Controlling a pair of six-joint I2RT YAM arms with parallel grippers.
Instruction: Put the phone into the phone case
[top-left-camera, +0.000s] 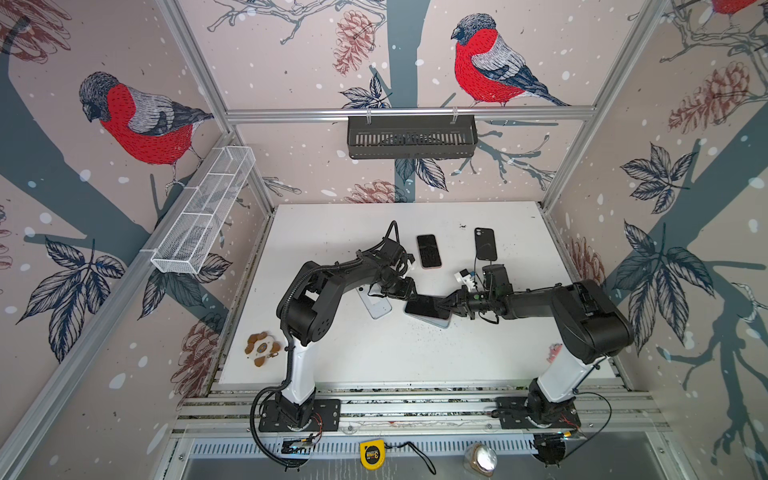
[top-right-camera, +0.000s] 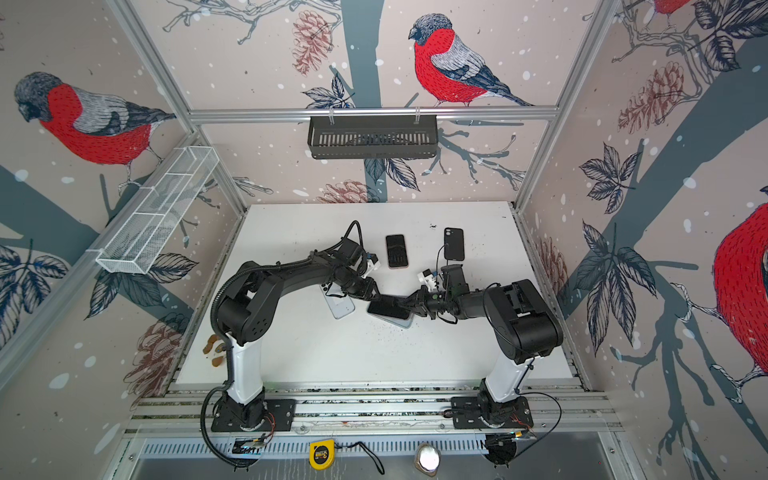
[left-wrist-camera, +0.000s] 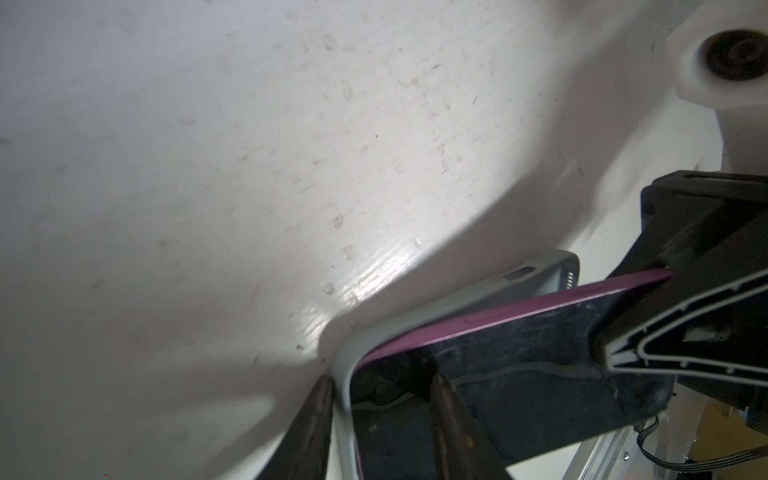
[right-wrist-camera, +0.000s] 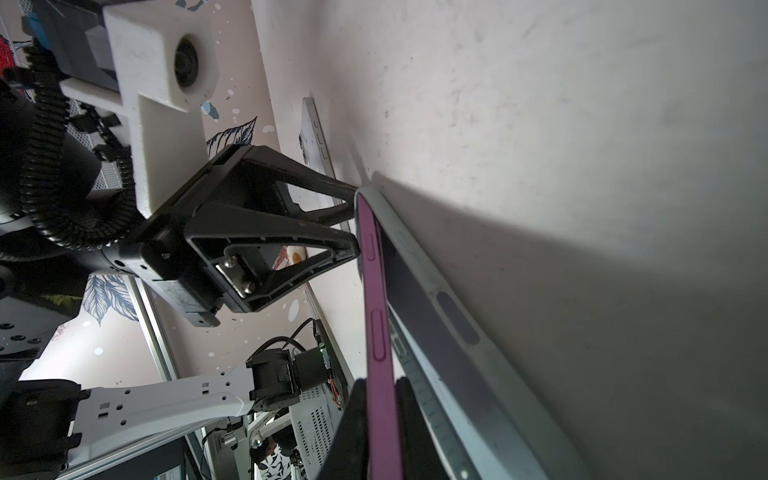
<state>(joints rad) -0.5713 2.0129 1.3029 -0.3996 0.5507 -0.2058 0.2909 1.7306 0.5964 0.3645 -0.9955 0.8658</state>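
A phone (top-left-camera: 428, 306) (top-right-camera: 388, 308) with a black screen and purple edge (right-wrist-camera: 380, 332) lies tilted over a light blue-grey phone case (top-left-camera: 437, 323) (top-right-camera: 402, 322) on the white table. Its far end sits inside the case's end wall (left-wrist-camera: 457, 307); the near end is raised off the case (right-wrist-camera: 440, 282). My right gripper (top-left-camera: 446, 305) (right-wrist-camera: 382, 382) is shut on the phone's raised end. My left gripper (top-left-camera: 416, 296) (left-wrist-camera: 380, 380) straddles the other end, one finger outside the case wall and one on the phone (left-wrist-camera: 540, 365) screen.
A second black phone (top-left-camera: 429, 250) and a black case (top-left-camera: 485, 244) lie further back. A white phone (top-left-camera: 376, 305) lies face down under the left arm. A brown-and-white item (top-left-camera: 261, 348) sits front left, a pink item (top-left-camera: 554, 353) front right.
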